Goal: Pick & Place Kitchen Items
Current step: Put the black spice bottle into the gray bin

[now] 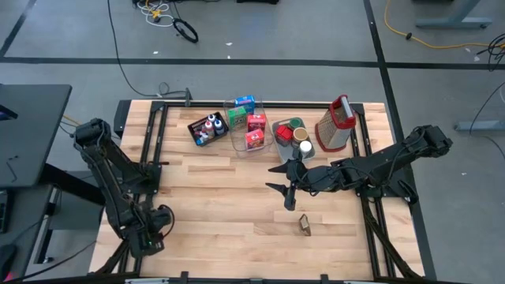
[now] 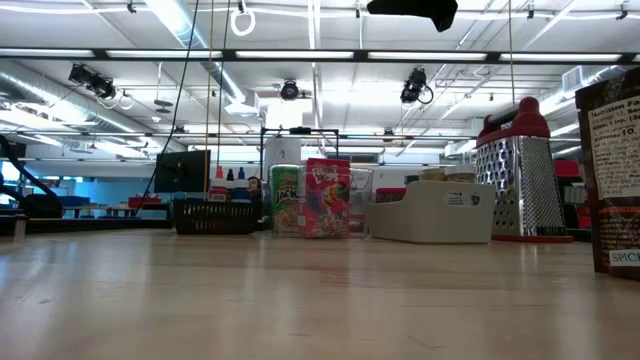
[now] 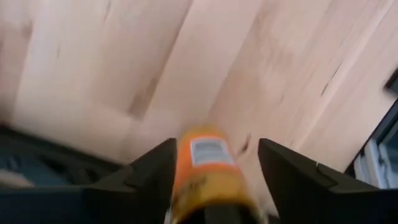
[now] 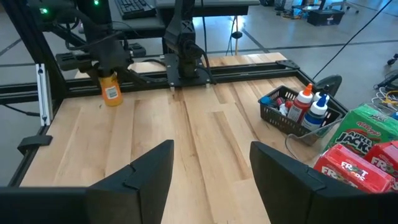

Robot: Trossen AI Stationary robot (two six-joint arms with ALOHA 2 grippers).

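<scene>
Most items sat binned at the desk's [image 1: 237, 197] far edge; left gripper [image 3: 214, 168] clamped an orange bottle [image 3: 208, 171], right gripper [image 1: 286, 188] hung apart and empty, one small packet [image 1: 304, 226] left loose.

Ahead of the right gripper [image 4: 211, 165] we saw open wooden table [image 1: 221, 197] stretching across to the left gripper [image 4: 111, 71], which held an orange bottle [image 4: 111, 88] above the boards at the far corner. To one side of the right gripper, along the table's back edge, the black basket [image 1: 207, 130], the cereal boxes [image 1: 248, 122], the grey bin [image 1: 293, 138] and the grater [image 1: 335, 125] stood in a row. A small brown packet [image 1: 304, 226] lay alone near it on the other side.
</scene>
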